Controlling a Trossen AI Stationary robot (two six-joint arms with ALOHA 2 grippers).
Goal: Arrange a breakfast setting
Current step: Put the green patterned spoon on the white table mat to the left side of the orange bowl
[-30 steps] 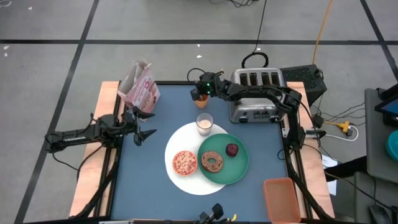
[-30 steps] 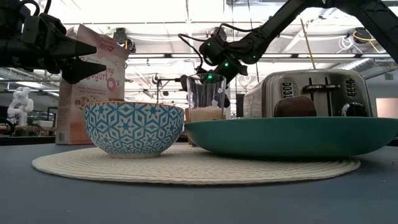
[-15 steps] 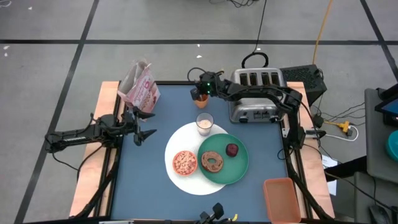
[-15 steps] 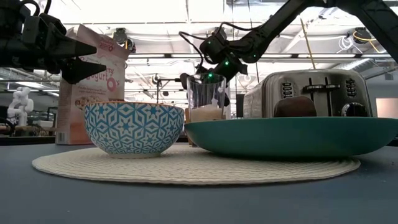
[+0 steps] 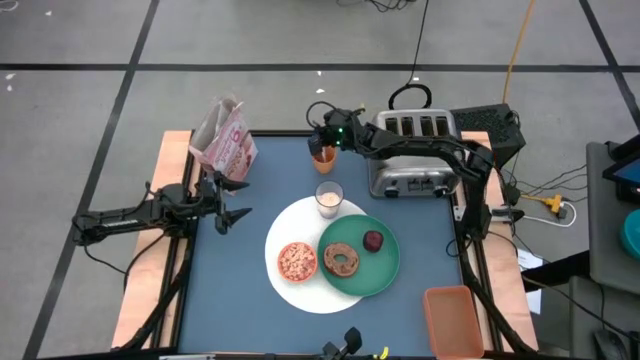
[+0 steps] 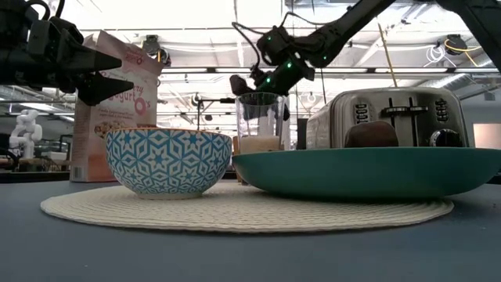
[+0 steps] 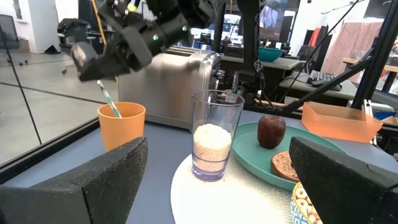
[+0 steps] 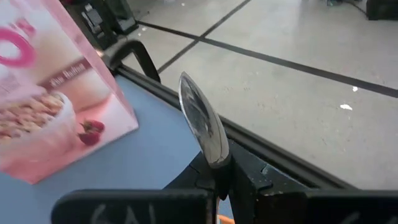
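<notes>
An orange cup stands at the table's far middle, left of the toaster. My right gripper hangs over it, shut on a spoon. The spoon's shiny bowl sticks out past the fingers. A milk glass stands on the far rim of the large white plate. The plate carries a small bowl of cereal and a green plate with a brown bagel and a dark red fruit. My left gripper is open and empty at the table's left. My right gripper pinches the spoon between its two fingers at the neck just below the bowl. It comes from above, slanting down toward the cup. The spoon hangs below the fingers, bowl end up. Its light blue handle reaches down into the orange cup's mouth.
A silver four-slot toaster stands at the far right, close beside the cup. A pink cereal box stands at the far left corner, near my left gripper. An orange tray lies off the near right corner.
My right gripper has risen above the orange cup, still shut on the spoon, which has come up with it. The cup stands where it was.
</notes>
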